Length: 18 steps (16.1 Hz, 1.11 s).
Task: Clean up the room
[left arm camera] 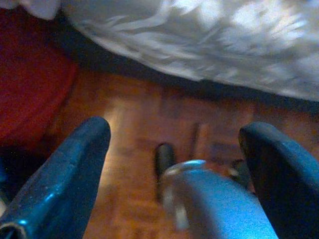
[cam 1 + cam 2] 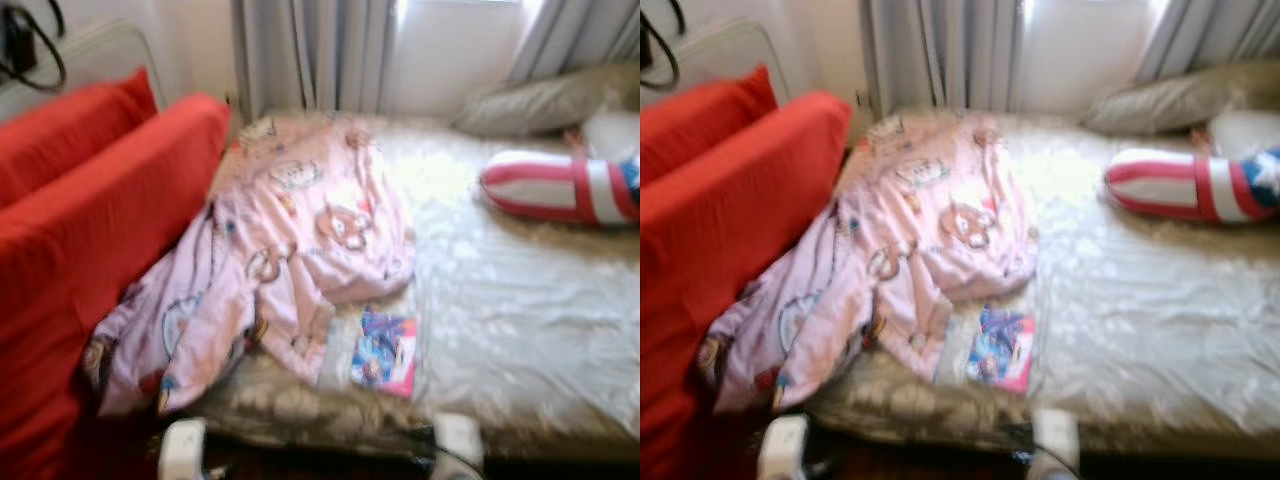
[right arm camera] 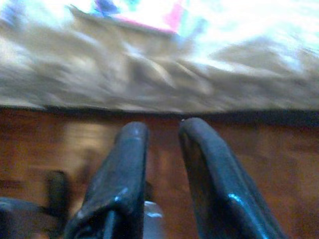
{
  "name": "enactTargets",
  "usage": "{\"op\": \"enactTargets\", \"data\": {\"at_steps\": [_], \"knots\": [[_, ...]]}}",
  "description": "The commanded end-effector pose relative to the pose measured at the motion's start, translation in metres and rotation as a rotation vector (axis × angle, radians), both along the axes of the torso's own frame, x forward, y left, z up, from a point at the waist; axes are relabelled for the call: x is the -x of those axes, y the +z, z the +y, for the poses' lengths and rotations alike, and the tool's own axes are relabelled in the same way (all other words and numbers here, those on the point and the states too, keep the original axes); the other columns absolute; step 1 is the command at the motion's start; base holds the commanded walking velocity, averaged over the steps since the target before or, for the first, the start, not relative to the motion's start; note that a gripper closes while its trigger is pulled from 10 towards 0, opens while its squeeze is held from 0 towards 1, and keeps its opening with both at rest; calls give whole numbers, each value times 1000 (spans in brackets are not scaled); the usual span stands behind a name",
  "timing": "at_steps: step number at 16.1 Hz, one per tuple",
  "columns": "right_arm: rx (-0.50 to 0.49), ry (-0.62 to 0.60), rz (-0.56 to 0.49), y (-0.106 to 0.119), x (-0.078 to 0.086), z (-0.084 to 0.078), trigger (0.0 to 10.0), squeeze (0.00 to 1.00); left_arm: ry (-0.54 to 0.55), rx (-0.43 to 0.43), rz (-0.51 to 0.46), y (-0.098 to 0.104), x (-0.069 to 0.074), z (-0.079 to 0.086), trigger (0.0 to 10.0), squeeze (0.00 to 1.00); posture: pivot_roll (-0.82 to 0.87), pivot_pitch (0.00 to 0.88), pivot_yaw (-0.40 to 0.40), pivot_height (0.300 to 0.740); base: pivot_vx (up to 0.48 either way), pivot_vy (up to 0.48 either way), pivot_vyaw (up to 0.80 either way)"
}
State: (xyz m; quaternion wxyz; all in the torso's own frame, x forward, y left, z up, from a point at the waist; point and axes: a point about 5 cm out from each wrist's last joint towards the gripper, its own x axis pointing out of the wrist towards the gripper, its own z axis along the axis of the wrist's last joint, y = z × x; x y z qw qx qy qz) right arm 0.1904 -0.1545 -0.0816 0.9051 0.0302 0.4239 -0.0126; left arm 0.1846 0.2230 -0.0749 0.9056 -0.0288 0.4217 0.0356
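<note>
A rumpled pink printed garment (image 2: 290, 250) lies over the left part of the bed (image 2: 520, 330) and spills down its left side. A small colourful book or packet (image 2: 385, 352) rests flat near the bed's front edge, just right of the garment. Both arms hang low in front of the bed, above the wooden floor. In the left wrist view, my left gripper (image 1: 177, 132) is open with its fingers spread wide and nothing between them. In the right wrist view, my right gripper (image 3: 163, 127) is partly open and empty, facing the bed's front edge, with the packet (image 3: 144, 12) above it.
Red cushions (image 2: 90, 230) stand against the bed's left side. A red-and-white striped pillow (image 2: 560, 187) and a grey pillow (image 2: 540, 100) lie at the bed's far right. Curtains (image 2: 310, 55) hang behind. The wooden floor (image 1: 139, 129) runs under the bed's edge.
</note>
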Motion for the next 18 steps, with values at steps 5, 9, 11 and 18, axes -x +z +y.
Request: {"op": "enactTargets", "data": {"at_steps": [5,9,11,18], "knots": [[18,-47,6,-1,4,-14,10000,0,-3,15,-10,0,-3,-6,10000,0,49,14,-9,740,0,0,320],[10,-51,-13,1,1,-14,10000,0,-4,21,-12,0,-3,-6,10000,0,46,13,-10,740,0,0,0],[14,-41,-13,1,1,-14,10000,0,-4,22,-11,0,-3,-7,10000,0,47,14,-11,740,0,0,0],[18,-41,7,-2,5,-14,10000,0,-5,26,-9,-1,-2,-7,10000,0,44,9,-15,740,143,0,229]]}}
